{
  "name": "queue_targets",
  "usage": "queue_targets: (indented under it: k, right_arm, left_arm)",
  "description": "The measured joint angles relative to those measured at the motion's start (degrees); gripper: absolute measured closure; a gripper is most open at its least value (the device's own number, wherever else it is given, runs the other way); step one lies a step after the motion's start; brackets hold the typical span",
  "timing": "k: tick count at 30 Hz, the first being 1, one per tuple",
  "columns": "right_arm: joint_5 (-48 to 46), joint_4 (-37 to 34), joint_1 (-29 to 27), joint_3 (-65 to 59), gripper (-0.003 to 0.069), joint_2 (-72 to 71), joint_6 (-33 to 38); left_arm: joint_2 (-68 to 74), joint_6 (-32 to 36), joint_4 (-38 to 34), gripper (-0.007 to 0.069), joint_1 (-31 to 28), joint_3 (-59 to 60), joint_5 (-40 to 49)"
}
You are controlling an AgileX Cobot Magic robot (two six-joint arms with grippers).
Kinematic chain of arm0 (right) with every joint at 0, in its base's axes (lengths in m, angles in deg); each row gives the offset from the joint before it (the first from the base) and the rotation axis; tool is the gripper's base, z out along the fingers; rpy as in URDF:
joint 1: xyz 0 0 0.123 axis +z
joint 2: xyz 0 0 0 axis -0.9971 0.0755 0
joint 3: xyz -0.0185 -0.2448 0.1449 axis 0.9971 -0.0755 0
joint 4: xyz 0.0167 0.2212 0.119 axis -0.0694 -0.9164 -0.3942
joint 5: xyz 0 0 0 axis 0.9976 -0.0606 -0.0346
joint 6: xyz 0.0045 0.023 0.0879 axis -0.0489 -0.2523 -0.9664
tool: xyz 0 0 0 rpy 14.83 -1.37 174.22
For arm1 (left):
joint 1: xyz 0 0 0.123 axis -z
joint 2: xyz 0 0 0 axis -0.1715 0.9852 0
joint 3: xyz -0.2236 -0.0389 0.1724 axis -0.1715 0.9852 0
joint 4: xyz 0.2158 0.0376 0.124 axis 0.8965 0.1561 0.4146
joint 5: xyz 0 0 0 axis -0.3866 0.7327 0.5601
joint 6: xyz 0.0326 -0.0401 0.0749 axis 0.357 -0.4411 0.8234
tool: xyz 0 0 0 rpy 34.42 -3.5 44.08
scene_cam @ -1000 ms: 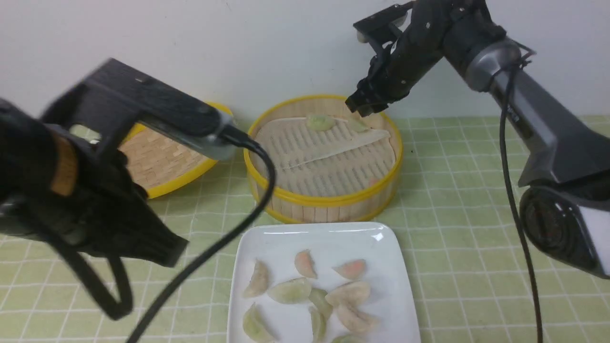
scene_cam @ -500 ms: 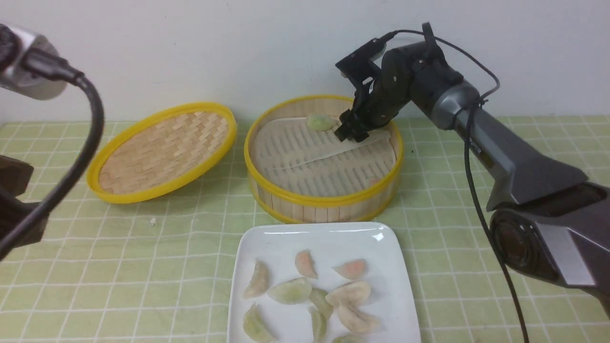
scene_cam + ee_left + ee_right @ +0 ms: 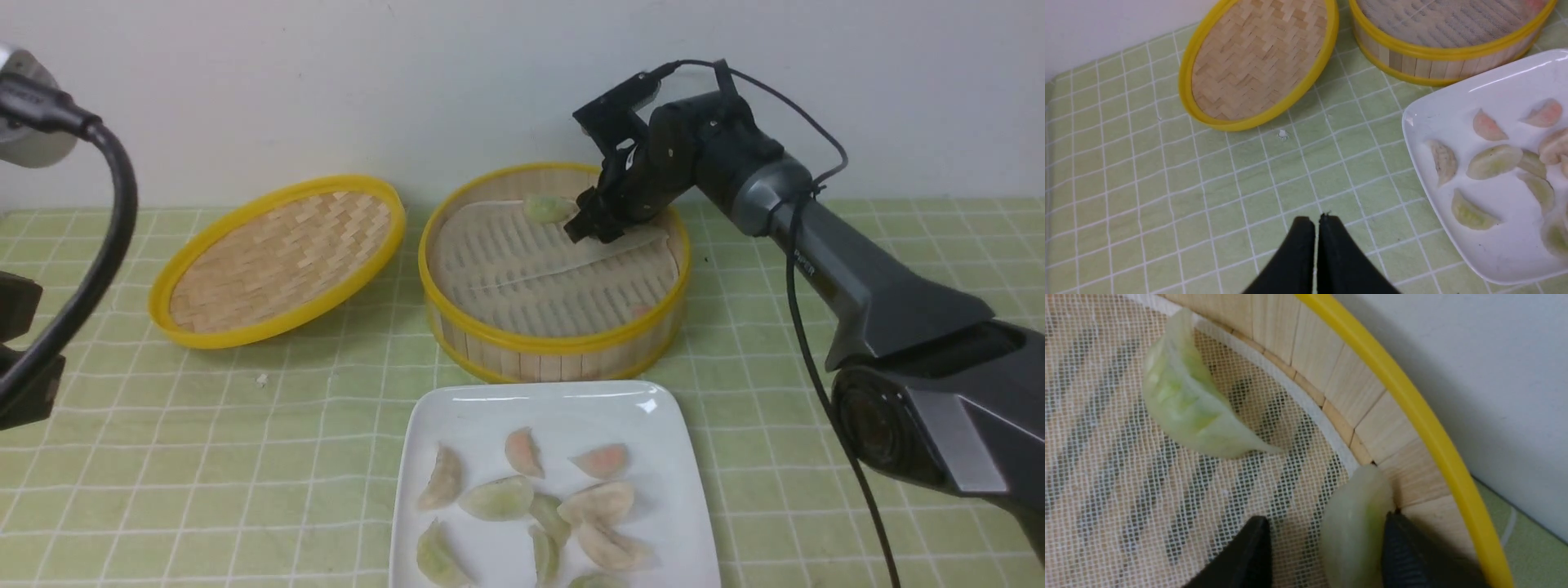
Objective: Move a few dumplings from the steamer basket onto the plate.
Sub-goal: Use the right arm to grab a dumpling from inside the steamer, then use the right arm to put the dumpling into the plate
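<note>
The steamer basket (image 3: 555,347) stands in the middle of the table. Two pale green dumplings lie at its far wall on the whitish liner. One dumpling (image 3: 549,209) (image 3: 1188,412) lies free. The other dumpling (image 3: 1355,526) stands on edge between the jaws of my right gripper (image 3: 589,227) (image 3: 1326,518). The jaws are open: one finger (image 3: 1412,555) touches it by the wall, the other finger (image 3: 1249,555) is a gap away. The white plate (image 3: 490,408) (image 3: 1494,81) in front holds several dumplings, some green (image 3: 496,498). My left gripper (image 3: 1314,218) hangs shut and empty over the cloth.
The woven yellow-rimmed lid (image 3: 277,261) (image 3: 1257,61) lies tilted left of the basket. A pinkish dumpling (image 3: 639,310) sits at the basket's near wall. My left arm's cable (image 3: 98,245) hangs at the far left. A small crumb (image 3: 1282,134) lies on the green checked cloth.
My right gripper came down from above the far rim into the basket and now straddles a green dumpling. My left arm pulled back to the left, out of the front view's middle.
</note>
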Motion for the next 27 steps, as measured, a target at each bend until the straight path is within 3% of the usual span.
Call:
queue_targets:
  k: [1, 2, 3, 7, 11, 18, 20, 22, 27]
  right_arm:
    - [0.0, 0.0, 0.0, 0.0, 0.0375, 0.0, 0.0]
    - [-0.1, 1.0, 0.0, 0.0, 0.0487, 0.0, -0.4]
    - [-0.2, 1.5, 0.0, 0.0, 0.0522, 0.0, -0.5]
    - [-3.7, 2.5, 0.0, 0.1, 0.0529, -1.0, -1.6]
    - [-13.7, 1.8, 0.0, 2.4, 0.0529, -3.8, -2.9]
    - [-16.1, -8.4, 0.0, 3.3, 0.0529, -13.4, -3.9]
    - [-16.1, -11.5, 0.2, 0.3, 0.0529, -16.6, -4.0]
    - [-16.1, -14.3, 1.4, -10.4, 0.0529, -24.1, -3.8]
    - [-16.0, -14.5, 5.8, -32.8, 0.0529, -39.0, -2.9]
  left_arm:
    - [0.0, 0.0, 0.0, 0.0631, 0.0, 0.0, 0.0]
    - [0.0, 0.0, -0.1, 0.0631, 0.0, 0.0, 0.0]
    - [0.0, 0.0, -0.1, 0.0631, 0.0, 0.0, 0.0]
    - [0.0, 0.0, -0.2, 0.0631, 0.0, 0.0, 0.0]
    - [0.0, 0.0, -0.2, 0.0631, 0.0, 0.0, 0.0]
    - [0.0, -0.5, 0.9, 0.0631, 0.0, 0.0, 0.0]
    - [0.0, -0.7, 0.9, 0.0631, 0.0, 0.0, 0.0]
    - [0.0, -0.8, 0.7, 0.0631, 0.0, 0.0, 0.1]
    - [0.0, -1.0, -0.3, 0.0631, 0.0, 0.0, 0.1]
